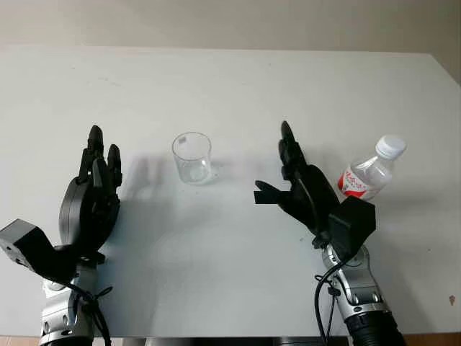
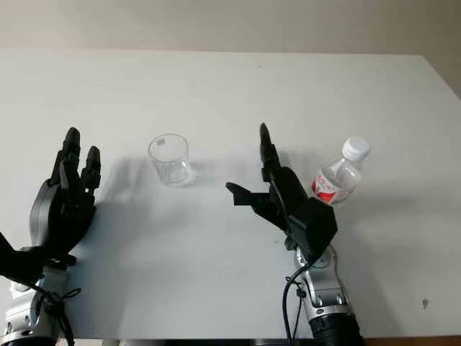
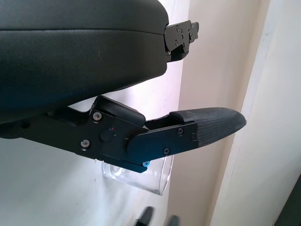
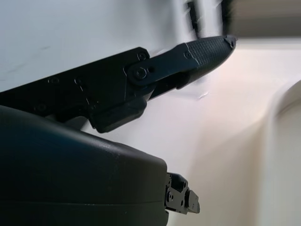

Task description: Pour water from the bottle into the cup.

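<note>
A clear plastic cup (image 1: 192, 158) stands upright near the middle of the white table (image 1: 230, 86); its rim also appears past my left thumb (image 3: 141, 176). A small water bottle (image 1: 372, 171) with a white cap and a red-and-white label stands upright at the right. My right hand (image 1: 288, 184) is open and sits just left of the bottle, apart from it, with its thumb pointing toward the cup. My left hand (image 1: 97, 180) is open at the left of the cup, a hand's width away.
The table's far edge meets a pale wall (image 1: 230, 21). Its right edge (image 1: 448, 79) runs well to the right of the bottle. A small dark speck (image 1: 451, 299) lies on the table near the right front corner.
</note>
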Available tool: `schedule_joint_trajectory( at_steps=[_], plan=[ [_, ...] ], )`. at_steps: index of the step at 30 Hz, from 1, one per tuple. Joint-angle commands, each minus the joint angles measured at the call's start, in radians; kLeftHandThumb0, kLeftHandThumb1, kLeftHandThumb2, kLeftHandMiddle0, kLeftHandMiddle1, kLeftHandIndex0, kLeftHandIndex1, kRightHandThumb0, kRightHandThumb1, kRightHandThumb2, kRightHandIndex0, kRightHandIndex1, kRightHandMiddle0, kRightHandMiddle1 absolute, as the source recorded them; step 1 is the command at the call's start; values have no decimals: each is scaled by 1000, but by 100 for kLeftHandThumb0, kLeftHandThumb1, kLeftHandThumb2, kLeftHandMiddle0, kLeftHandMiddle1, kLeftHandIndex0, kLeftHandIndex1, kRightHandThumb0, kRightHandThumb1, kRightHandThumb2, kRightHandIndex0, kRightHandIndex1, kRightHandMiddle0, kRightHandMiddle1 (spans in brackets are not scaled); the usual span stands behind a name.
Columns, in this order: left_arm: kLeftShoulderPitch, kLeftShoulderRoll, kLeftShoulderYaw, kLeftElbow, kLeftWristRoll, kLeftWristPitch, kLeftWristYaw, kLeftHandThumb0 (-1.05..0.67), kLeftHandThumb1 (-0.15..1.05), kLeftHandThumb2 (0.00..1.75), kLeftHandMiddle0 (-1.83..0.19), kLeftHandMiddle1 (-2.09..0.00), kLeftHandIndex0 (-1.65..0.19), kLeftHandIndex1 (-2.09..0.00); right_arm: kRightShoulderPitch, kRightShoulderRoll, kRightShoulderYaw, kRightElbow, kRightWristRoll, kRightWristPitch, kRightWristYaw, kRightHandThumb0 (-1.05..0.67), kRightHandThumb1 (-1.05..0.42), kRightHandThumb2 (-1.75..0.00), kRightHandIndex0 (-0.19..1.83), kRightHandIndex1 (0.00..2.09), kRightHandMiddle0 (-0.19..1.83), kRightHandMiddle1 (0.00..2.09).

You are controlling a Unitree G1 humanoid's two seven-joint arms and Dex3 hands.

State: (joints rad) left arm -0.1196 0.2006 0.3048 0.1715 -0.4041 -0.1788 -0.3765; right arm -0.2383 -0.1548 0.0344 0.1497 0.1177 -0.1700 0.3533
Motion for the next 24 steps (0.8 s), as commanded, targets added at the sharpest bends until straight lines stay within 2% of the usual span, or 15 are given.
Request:
schedule_joint_trajectory(
  at_steps=[1, 6, 13, 16, 19, 21, 24],
  plan=[
    [5, -6, -1, 19, 1, -5, -5, -78, 105, 63, 19, 0, 19, 0, -21, -27, -11, -89, 61, 59, 52, -96, -99, -4, -19, 0, -19, 0],
    [3, -11, -5, 25, 4, -12, -3, -79, 105, 64, 19, 0, 19, 0, -68, -116, -53, -286, 202, 211, 168, -99, -98, -5, -19, 0, -19, 0],
    [1, -15, -14, 39, 5, -22, -11, -79, 105, 65, 19, 0, 19, 0, -117, -197, -130, -464, 362, 385, 204, -99, -91, -3, -19, 0, -19, 0],
    [-3, -17, -15, 52, 7, -29, -12, -80, 105, 64, 19, 0, 19, 0, -112, -218, -165, -505, 402, 387, 222, -96, -89, -4, -19, 0, -19, 0],
    [-7, -18, -14, 61, 5, -31, -13, -80, 105, 64, 19, 0, 19, 0, -118, -203, -204, -500, 478, 355, 267, -96, -93, -6, -19, 0, -19, 0],
    [-12, -17, -15, 69, 7, -31, -12, -80, 105, 64, 19, 0, 19, 0, -134, -191, -250, -493, 607, 366, 310, -94, -95, -7, -19, 0, -19, 0],
    [-17, -17, -18, 76, 12, -33, -11, -79, 105, 65, 19, 0, 19, 0, -145, -182, -309, -514, 745, 384, 293, -91, -98, -7, -19, 0, -19, 0]
  ],
)
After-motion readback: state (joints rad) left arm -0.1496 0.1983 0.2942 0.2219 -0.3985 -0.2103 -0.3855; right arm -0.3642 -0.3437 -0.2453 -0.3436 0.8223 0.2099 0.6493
